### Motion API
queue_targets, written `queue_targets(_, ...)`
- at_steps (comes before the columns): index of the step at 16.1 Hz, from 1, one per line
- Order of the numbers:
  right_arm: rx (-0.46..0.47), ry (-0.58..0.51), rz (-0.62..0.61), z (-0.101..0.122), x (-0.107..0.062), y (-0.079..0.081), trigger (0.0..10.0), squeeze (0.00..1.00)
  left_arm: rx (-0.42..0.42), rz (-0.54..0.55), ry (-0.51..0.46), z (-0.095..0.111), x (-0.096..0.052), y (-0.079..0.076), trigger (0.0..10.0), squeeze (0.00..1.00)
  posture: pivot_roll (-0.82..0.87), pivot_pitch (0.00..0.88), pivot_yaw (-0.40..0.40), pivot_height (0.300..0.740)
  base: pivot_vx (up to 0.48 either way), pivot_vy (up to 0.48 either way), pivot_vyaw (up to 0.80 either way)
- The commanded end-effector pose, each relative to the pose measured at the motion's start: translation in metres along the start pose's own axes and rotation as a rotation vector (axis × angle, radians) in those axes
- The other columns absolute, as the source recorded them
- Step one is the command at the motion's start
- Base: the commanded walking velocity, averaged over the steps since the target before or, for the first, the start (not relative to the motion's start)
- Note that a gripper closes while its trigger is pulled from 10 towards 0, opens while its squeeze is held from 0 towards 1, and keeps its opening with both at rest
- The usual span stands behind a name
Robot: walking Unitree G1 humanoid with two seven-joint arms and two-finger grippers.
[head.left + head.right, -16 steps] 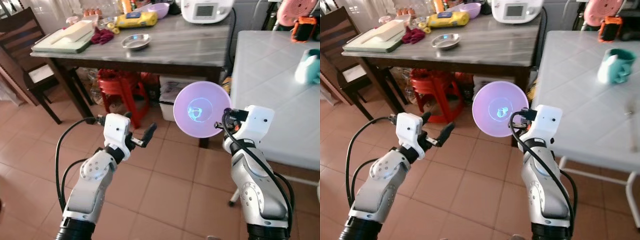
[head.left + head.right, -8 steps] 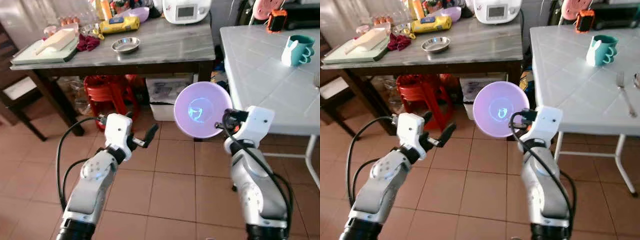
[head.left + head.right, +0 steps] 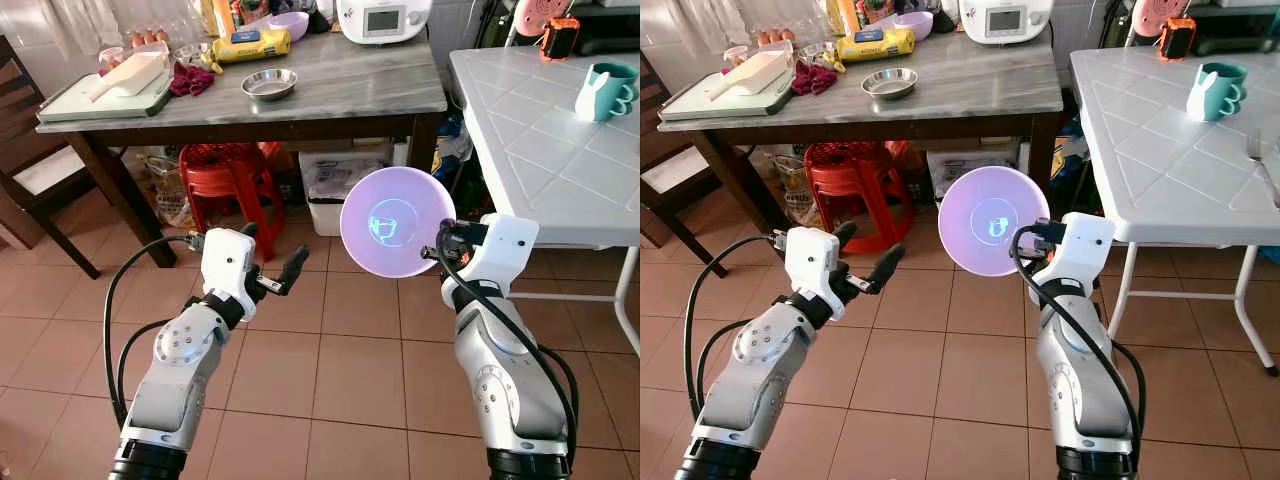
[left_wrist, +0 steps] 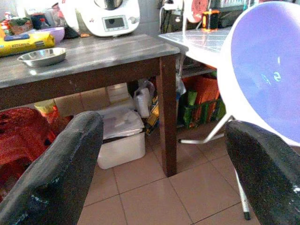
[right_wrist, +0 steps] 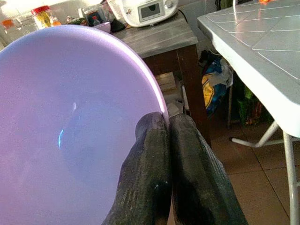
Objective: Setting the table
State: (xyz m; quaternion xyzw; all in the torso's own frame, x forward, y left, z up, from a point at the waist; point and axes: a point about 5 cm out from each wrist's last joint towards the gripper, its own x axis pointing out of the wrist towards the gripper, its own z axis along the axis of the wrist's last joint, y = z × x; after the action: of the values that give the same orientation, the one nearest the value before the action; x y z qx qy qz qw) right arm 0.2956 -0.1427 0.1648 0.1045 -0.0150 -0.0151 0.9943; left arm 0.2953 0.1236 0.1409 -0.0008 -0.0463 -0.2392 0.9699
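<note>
A round purple bowl (image 3: pixel 397 221) is held on edge in front of me, its face toward the camera, over the tiled floor. My right gripper (image 5: pixel 166 124) is shut on the bowl's rim, with both fingers pinching the right edge. My left gripper (image 3: pixel 272 252) hovers to the left of the bowl at the same height, open and holding nothing. Its two black fingers (image 4: pixel 51 173) stand wide apart. The white tiled table (image 3: pixel 540 120) stands to the right and carries a teal mug (image 3: pixel 605 90) and a fork (image 3: pixel 1260 160).
Ahead, a dark-legged table with a grey top (image 3: pixel 330 95) holds a steel bowl (image 3: pixel 270 83), a chopping board (image 3: pixel 105 85), a purple bowl (image 3: pixel 290 22) and a white appliance (image 3: pixel 385 18). Red stools (image 3: pixel 230 175) and a white box (image 3: pixel 335 190) sit beneath it. A dark chair (image 3: pixel 30 170) stands at left.
The camera has shifted, so both tables sit differently in the picture. Both arms keep the same pose and the bowl stays in the right gripper.
</note>
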Motion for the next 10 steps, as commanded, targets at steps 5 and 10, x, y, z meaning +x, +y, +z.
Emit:
queue_targets(5,0.004,-0.014,0.026,0.0018,0.0024,0.0061,10.0,0.00,0.012,-0.001,0.008,0.0005,-0.0002,0.0037,10.0,0.00,-0.14,0.068,0.120,0.740,0.000,0.000,-0.60)
queue_targets(10,0.001,-0.013,0.025,0.0009,0.0026,0.0059,10.0,0.00,0.025,-0.008,0.004,0.0005,-0.0005,0.0025,10.0,0.00,-0.14,0.069,0.121,0.740,0.000,0.000,-0.59)
